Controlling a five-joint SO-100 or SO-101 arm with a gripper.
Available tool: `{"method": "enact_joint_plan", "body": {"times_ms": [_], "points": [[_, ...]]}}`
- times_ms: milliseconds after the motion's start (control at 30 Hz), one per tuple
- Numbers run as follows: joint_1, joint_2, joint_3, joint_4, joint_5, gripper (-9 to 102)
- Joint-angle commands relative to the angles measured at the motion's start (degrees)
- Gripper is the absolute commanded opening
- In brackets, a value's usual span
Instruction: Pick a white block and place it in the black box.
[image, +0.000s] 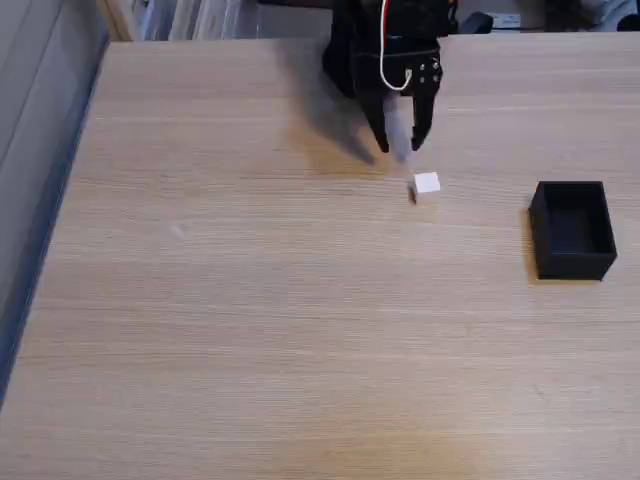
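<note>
Surface: pale wood-grain table (250, 320), with a grey wall panel along its left edge in the fixed view. Gripper (402, 148): black, red and white wires looped at its front, fingers (381, 135) spread apart, pointing down, holding nothing. White block (427, 182): on the table just below the fingertips, apart from them. Black box (572, 228): open-topped, well to the right of the fingers, beyond the block; bare tabletop between.

white block (427, 182) left of black box (572, 229)
</note>
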Motion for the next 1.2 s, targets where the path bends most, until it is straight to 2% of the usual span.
{"method": "enact_joint_plan", "body": {"times_ms": [0,367,1167], "points": [[-2.2,-2.81,-3.96,0.7,0.79,24],[-6.42,-13.62,-8.17,-2.72,5.27,26],[-5.1,-28.04,-8.09,-16.79,5.01,25]]}}
